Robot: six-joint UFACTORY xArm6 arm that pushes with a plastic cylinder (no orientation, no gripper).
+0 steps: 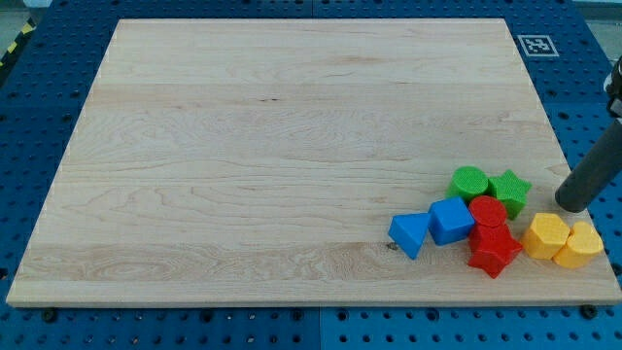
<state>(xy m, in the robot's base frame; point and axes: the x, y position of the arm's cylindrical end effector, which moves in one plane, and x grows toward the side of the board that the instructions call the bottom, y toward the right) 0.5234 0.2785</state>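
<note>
My tip [574, 201] comes in from the view's right and rests near the board's right edge. It stands just right of the green star [510, 190] and above the two yellow blocks, a yellow hexagon [546, 235] and a yellow heart-like block [580, 245]. It appears to touch none of them. A green cylinder [469, 182] sits left of the star. Below them lie a red cylinder [487, 211] and a red star [493, 250]. A blue cube [451, 220] and a blue triangle [409, 233] lie further left.
The wooden board [292, 146] lies on a blue perforated table. A small black-and-white marker [535, 45] sits off the board's top right corner.
</note>
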